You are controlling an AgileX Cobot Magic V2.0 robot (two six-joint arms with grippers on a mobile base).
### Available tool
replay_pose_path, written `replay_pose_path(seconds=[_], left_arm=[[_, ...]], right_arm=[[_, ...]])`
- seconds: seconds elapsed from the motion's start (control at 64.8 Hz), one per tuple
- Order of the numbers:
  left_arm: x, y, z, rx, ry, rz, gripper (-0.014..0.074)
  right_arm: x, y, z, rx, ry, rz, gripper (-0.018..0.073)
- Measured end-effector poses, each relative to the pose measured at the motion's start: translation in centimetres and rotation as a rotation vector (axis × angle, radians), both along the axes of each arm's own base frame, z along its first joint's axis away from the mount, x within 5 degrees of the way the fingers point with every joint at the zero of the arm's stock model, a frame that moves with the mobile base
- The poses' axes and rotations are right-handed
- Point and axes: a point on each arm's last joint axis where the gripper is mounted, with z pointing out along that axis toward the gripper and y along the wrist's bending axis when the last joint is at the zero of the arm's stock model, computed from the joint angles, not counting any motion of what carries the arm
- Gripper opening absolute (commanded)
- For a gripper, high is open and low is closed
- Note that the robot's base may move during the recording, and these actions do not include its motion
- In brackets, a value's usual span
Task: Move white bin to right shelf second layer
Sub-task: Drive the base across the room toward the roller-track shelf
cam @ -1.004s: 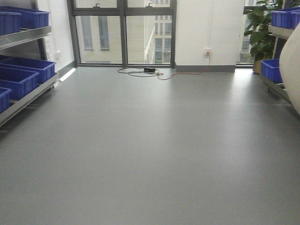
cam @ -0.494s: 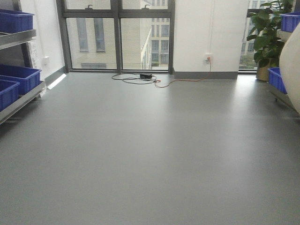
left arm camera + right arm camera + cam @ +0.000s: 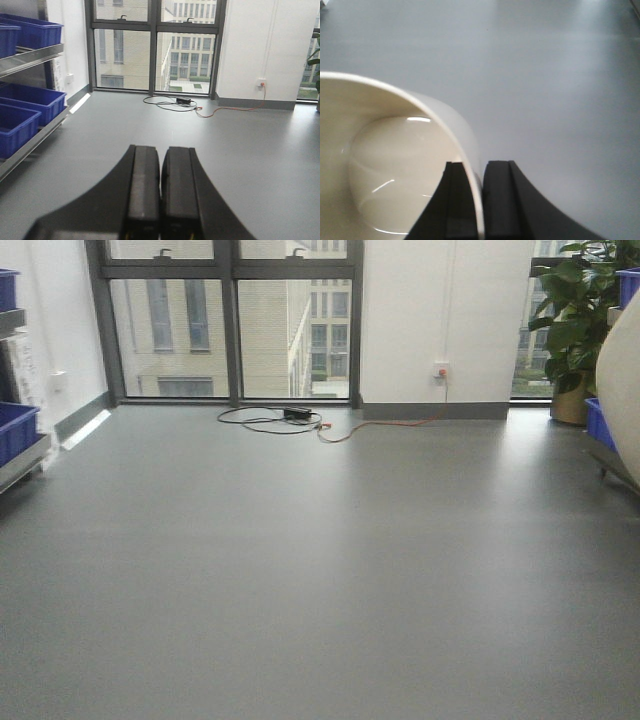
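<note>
The white bin (image 3: pixel 395 150) fills the lower left of the right wrist view, open side toward the camera, held above the grey floor. My right gripper (image 3: pixel 481 167) is shut on its rim, one finger inside and one outside. In the front view a strip of the bin's wall (image 3: pixel 625 390) shows at the right edge. My left gripper (image 3: pixel 161 150) is shut with nothing in it and points at the window. The right shelf shows only as parts of two levels at the right edge, each with a blue crate (image 3: pixel 598 425). Its second layer can only partly be made out.
A steel rack (image 3: pixel 30 57) with blue crates (image 3: pixel 30 100) lines the left wall. A black cable and box (image 3: pixel 290 418) lie on the floor by the window. A potted plant (image 3: pixel 575 310) stands in the far right corner.
The base has rolled forward toward the window. The left rack has slid almost out of the front view, and the cable and plant appear closer. The bin stays held at the right edge.
</note>
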Motion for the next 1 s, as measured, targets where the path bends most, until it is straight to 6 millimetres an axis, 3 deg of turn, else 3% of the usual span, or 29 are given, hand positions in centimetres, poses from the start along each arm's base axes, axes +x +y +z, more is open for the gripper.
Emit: replay_pose_path(seconds=[1.004], left_arm=[[0.0, 0.0, 0.0, 0.0, 0.0, 0.0, 0.0085]], right_arm=[[-0.01, 0.01, -0.01, 0.001, 0.002, 0.0, 0.0053]])
